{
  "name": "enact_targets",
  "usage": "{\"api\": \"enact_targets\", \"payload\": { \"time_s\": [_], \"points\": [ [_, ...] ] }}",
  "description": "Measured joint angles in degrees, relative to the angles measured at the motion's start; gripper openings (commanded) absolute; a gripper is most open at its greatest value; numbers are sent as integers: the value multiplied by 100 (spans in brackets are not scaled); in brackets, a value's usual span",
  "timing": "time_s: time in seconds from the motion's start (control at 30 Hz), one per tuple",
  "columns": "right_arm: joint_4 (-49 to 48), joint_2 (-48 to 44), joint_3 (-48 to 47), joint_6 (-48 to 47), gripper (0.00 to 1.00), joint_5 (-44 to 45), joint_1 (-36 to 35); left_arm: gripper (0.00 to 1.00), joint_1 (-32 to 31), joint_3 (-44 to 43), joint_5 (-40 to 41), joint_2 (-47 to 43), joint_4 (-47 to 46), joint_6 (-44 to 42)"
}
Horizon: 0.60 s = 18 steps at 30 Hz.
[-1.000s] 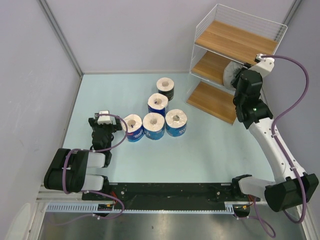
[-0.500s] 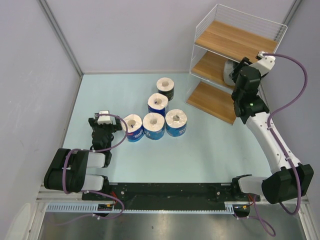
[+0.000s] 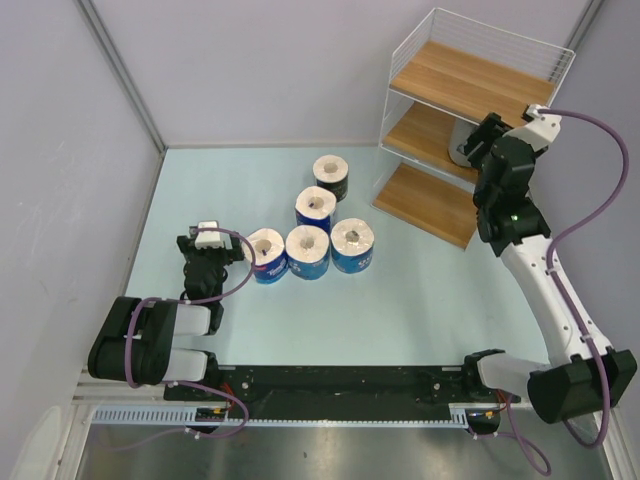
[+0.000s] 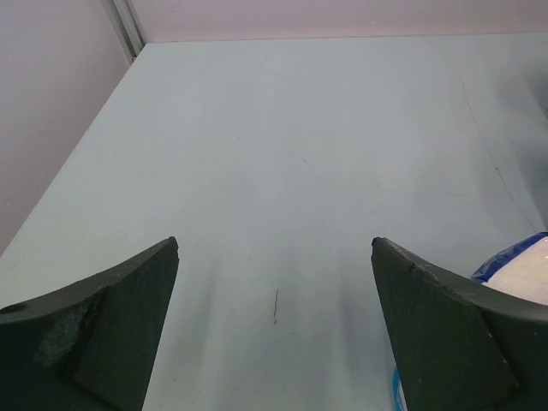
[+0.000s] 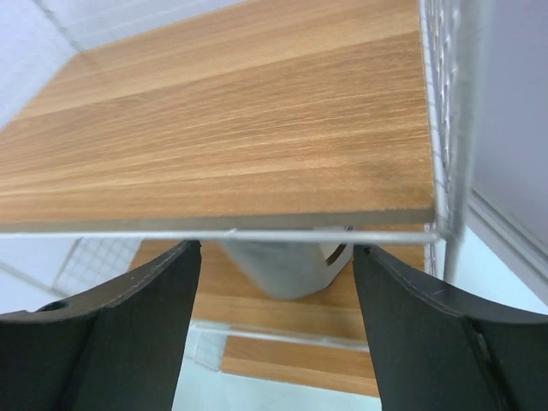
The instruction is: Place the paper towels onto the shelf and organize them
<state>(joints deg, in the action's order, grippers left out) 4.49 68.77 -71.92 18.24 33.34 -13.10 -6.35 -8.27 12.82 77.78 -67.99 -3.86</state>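
placed: plain grey wrapped paper towel roll point(image 5: 287, 267) on the middle board of the stepped wooden shelf with white wire frame point(image 3: 470, 78), table's 1 o'clock.
unplaced: four blue-wrapped rolls point(image 3: 308, 250) and one black-wrapped roll point(image 3: 331, 177), centre of the pale blue table point(image 3: 400, 310).
right gripper point(image 5: 276, 253): jaws apart at the shelf edge, gripping nothing.
left gripper point(image 4: 274, 330): fully spread, empty; a blue roll at its 3 o'clock.

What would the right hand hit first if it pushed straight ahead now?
Probably the grey roll on the shelf's middle board, framed between the right hand's open fingers. The top board's front edge sits just above that line.
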Motion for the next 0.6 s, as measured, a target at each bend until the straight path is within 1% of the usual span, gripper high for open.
{"api": "enact_targets", "payload": {
  "time_s": [0.23, 0.37, 0.47, 0.53, 0.6],
  "points": [
    [186, -669, 2, 15, 78, -234, -402, 100, 0, 0, 0, 0, 0, 0],
    [361, -874, 37, 70, 79, -573, -726, 100, 0, 0, 0, 0, 2, 0],
    [520, -719, 118, 146, 80, -949, -1099, 100, 0, 0, 0, 0, 0, 0],
    [636, -448, 212, 221, 81, -1263, -1329, 100, 0, 0, 0, 0, 0, 0],
    [730, 50, 284, 284, 81, -1613, -1502, 100, 0, 0, 0, 0, 0, 0]
  ]
}}
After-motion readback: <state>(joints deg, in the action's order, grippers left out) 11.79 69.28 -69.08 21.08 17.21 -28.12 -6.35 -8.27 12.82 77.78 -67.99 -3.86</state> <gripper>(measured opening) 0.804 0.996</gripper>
